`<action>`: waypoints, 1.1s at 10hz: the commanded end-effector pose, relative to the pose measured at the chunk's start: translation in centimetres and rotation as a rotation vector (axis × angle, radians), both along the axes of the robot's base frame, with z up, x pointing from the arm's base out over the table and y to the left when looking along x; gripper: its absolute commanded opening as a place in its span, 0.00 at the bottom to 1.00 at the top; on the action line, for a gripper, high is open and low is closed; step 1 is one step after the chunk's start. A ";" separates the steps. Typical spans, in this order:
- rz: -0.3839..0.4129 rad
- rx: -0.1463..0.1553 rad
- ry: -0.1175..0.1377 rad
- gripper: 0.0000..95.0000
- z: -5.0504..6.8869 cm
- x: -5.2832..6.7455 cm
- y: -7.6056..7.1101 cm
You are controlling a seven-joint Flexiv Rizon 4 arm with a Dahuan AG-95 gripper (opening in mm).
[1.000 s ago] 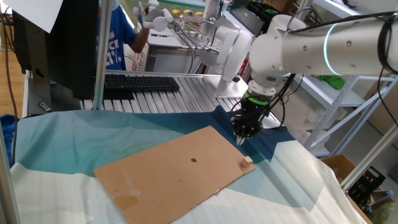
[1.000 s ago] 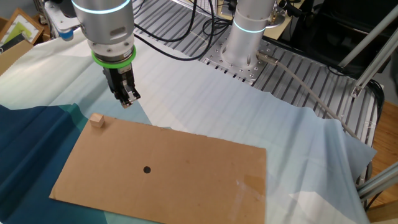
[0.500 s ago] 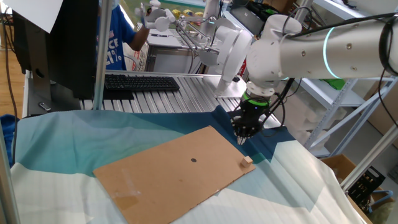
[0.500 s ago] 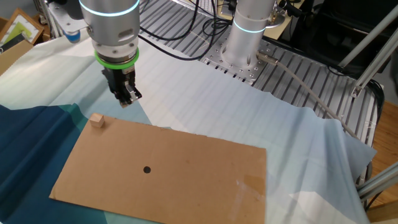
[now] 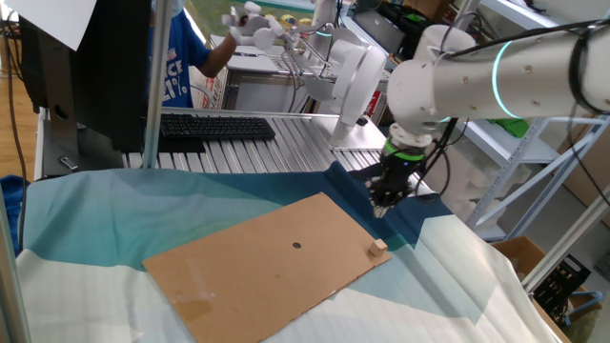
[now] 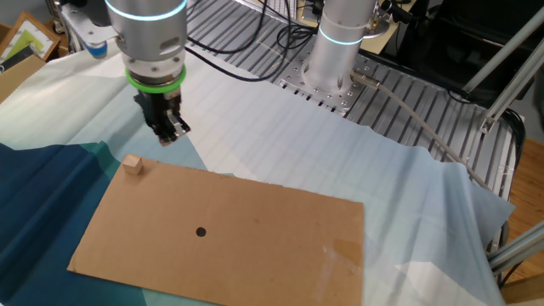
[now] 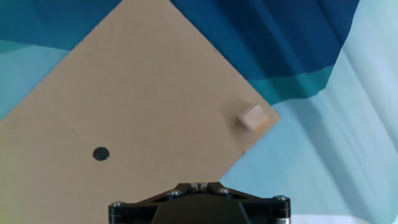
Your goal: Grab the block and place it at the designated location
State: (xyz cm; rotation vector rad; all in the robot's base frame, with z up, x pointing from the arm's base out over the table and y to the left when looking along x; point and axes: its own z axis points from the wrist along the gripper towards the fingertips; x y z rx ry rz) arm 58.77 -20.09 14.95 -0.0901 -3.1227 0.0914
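Your small wooden block sat on a corner of the flat cardboard sheet, well apart from the round dark dot. Your gripper hung above the surface, touching nothing and holding nothing; I could not tell how wide it stood.

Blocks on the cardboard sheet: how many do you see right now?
1. The block sits at the corner of the cardboard sheet, apart from the dark dot. The claw hovers beside it, holding nothing visible.
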 end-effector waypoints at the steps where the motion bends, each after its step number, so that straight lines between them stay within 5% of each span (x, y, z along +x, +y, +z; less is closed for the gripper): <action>1: 0.173 0.004 -0.007 0.00 -1.0 0.1 -4.4; 5: 0.227 0.011 -0.022 0.00 -2.0 -0.5 -6.9; 11: 0.214 0.037 -0.042 0.00 -2.5 -0.5 -7.0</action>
